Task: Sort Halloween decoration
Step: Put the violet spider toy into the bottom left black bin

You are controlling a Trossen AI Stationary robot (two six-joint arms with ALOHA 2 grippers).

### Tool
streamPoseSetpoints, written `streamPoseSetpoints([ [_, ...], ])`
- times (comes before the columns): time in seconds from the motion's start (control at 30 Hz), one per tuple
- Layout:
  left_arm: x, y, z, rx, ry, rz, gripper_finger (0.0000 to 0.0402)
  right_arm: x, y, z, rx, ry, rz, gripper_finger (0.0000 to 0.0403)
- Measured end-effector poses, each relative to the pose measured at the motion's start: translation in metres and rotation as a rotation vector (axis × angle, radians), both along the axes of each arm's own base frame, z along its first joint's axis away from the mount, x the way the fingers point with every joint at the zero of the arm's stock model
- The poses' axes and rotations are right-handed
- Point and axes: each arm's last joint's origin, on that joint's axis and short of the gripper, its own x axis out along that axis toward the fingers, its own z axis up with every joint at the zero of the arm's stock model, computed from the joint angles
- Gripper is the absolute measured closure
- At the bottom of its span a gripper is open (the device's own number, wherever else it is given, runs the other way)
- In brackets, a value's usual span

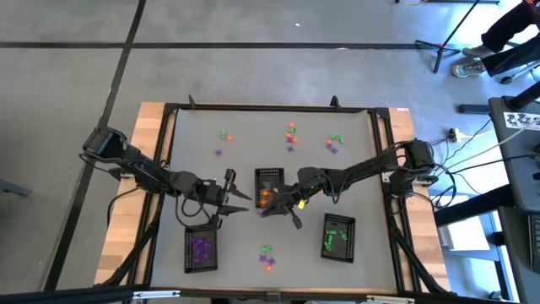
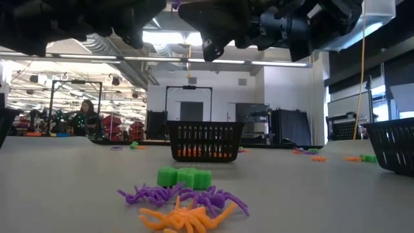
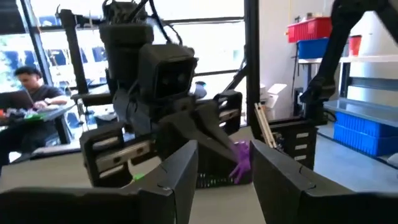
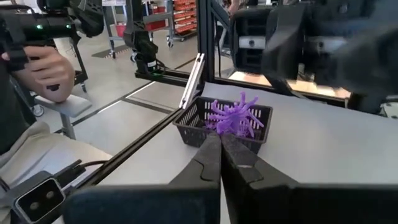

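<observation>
My right gripper (image 1: 274, 209) is shut on a purple spider trinket (image 4: 235, 117), held in the air by the near left corner of the middle black tray (image 1: 270, 187), which holds orange pieces. My left gripper (image 1: 230, 192) is open, level, facing it from the left; in its wrist view the spider (image 3: 242, 158) hangs just beyond its fingers. A tray of purple pieces (image 1: 201, 249) sits near left, and a tray of green ones (image 1: 338, 237) near right. Loose trinkets lie on the far half (image 1: 291, 133) and near the front edge (image 1: 267, 257). My right gripper pinches the purple spider (image 3: 241, 151) between its two fingertips (image 4: 214, 144), coming from the table's right and slanting down. The spider is lifted clear of the table, its legs splayed beyond and below the tips.
Green (image 2: 184, 177), purple (image 2: 194, 196) and orange (image 2: 181, 219) trinkets lie close to the table's near edge. Small groups also rest far left (image 1: 222, 139) and far right (image 1: 335, 142). A black frame rims the table. People show in the room beyond.
</observation>
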Motion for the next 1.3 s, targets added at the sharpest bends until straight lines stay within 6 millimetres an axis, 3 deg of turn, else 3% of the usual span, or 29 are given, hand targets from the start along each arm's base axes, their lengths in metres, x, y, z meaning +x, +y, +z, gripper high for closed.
streamPoseSetpoints([
  [0.47,0.031,-0.005,-0.008,-0.001,0.053,-0.075,0.0264,0.002,0.000,0.001,-0.020,-0.025,0.004,0.0403],
  [0.97,0.033,-0.006,-0.008,-0.017,0.065,-0.146,0.0266,0.002,0.000,0.000,-0.024,-0.020,-0.026,0.0403],
  [1.1,0.033,-0.006,-0.009,-0.009,0.072,-0.154,0.0290,0.002,-0.001,0.000,-0.024,-0.020,-0.034,0.0403],
  [1.3,0.033,-0.006,-0.009,-0.006,0.074,-0.154,0.0365,0.002,-0.001,0.000,-0.024,-0.020,-0.034,0.0403],
])
